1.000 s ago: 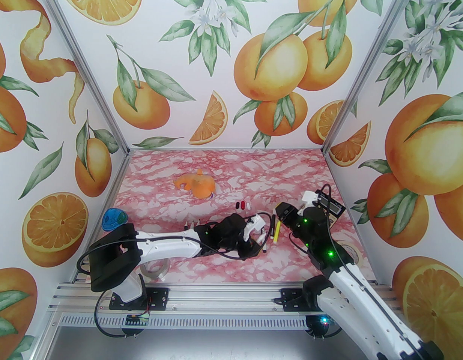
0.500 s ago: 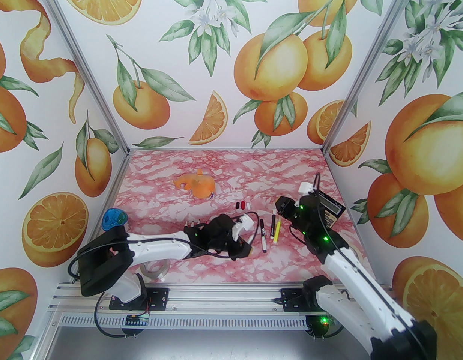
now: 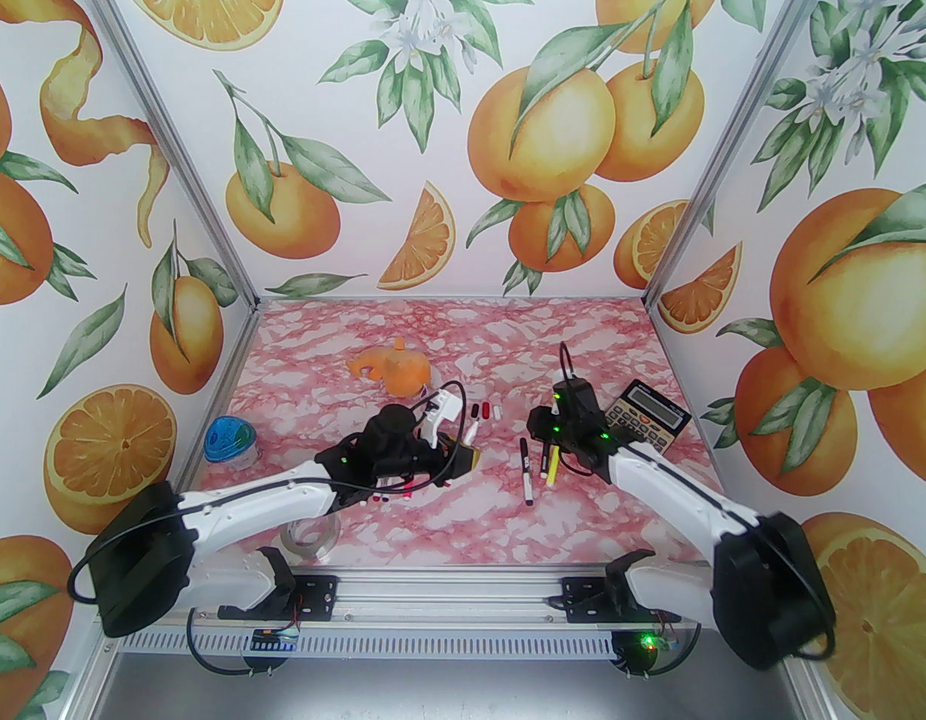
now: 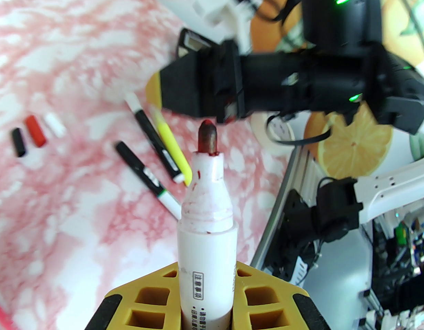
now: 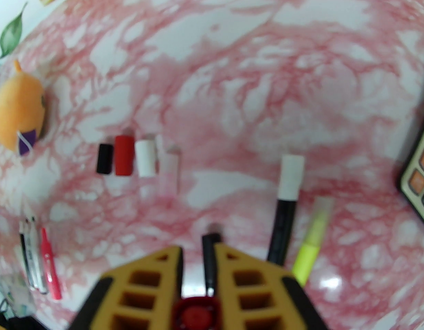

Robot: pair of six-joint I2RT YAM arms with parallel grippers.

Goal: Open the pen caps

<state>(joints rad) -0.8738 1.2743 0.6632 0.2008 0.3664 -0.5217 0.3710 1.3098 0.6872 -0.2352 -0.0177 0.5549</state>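
Left end effector (image 4: 207,275) is clamped on a white marker (image 4: 205,225), its red tip bare. Right end effector (image 5: 198,249) is closed around a red cap (image 5: 195,314). Three loose caps (image 5: 124,155), black, red and white, lie side by side on the tabletop (image 5: 267,81), with a black pen (image 5: 284,225) and a yellow pen (image 5: 310,249) lying nearby.

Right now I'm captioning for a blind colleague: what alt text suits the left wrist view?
The left fingers grip an uncapped white marker, its red tip pointing toward the right fingers. Beyond, on the pink marbled table, lie three pens and three loose caps: black, red, white.
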